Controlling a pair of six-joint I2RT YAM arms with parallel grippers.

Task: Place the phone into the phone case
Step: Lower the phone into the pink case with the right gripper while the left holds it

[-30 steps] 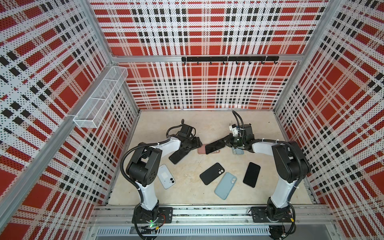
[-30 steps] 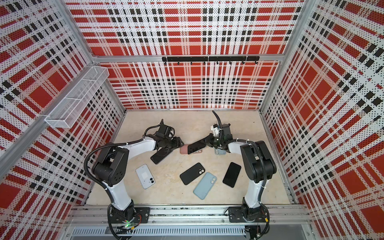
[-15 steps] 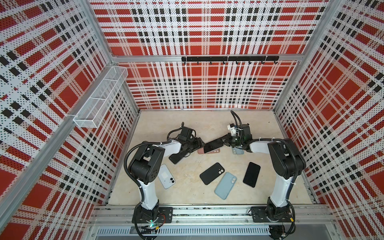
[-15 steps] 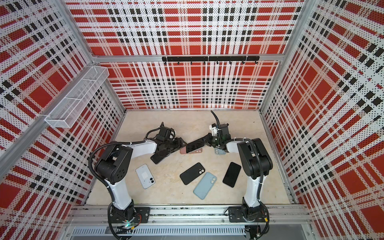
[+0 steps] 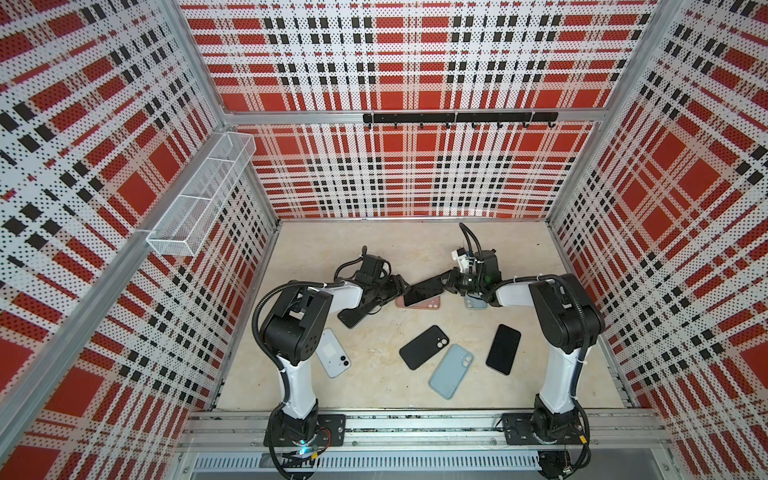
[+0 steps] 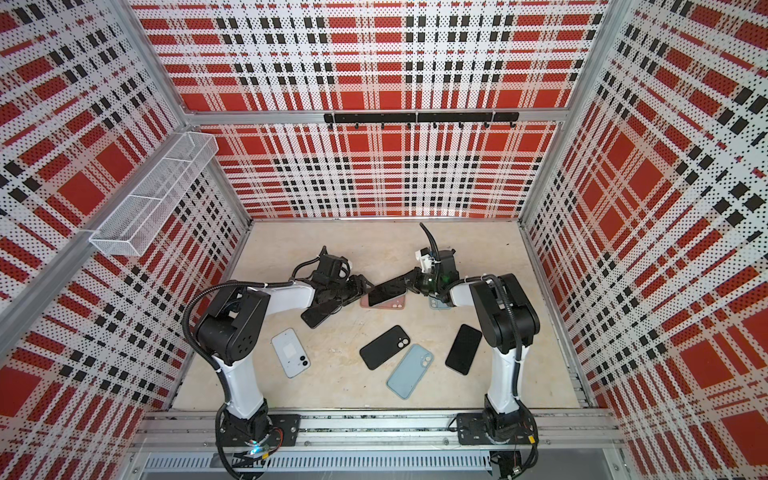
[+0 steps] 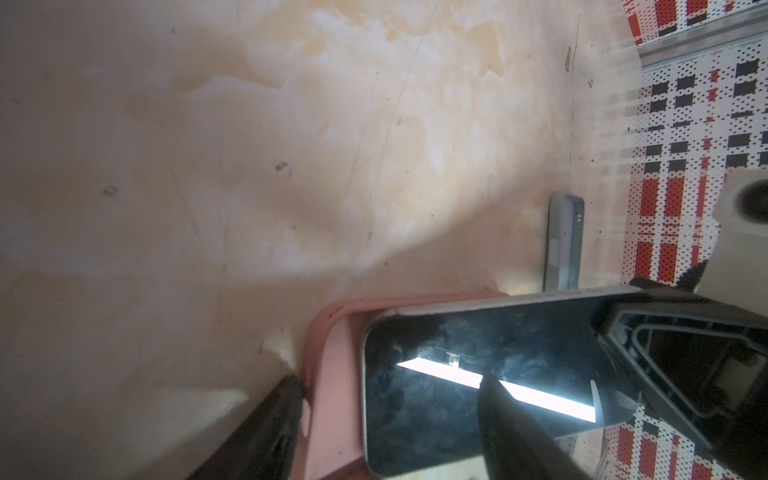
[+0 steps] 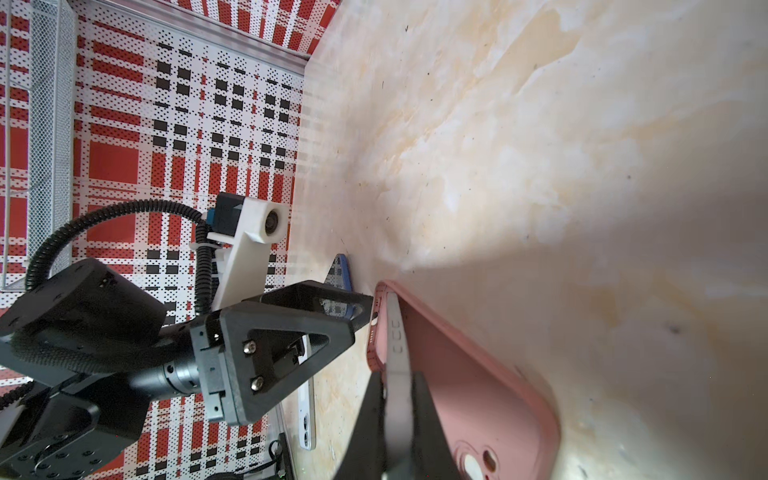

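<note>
I can read nothing here — no word, number or brand. The phone [image 7: 415, 395] in my right claw [image 8: 397, 376] shows a dark screen with only a bright glare, and the pink case [image 8: 478, 395] bears no legible mark.

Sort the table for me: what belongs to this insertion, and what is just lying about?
In the job: phone, held tilted by the shut right gripper; pink phone case beneath it; left gripper, open at the case's end.

Lying about: half-covered black phone; white phone; black camera-side-up phone; light blue phone or case; black screen-up phone; blue-grey case by the right gripper.
</note>
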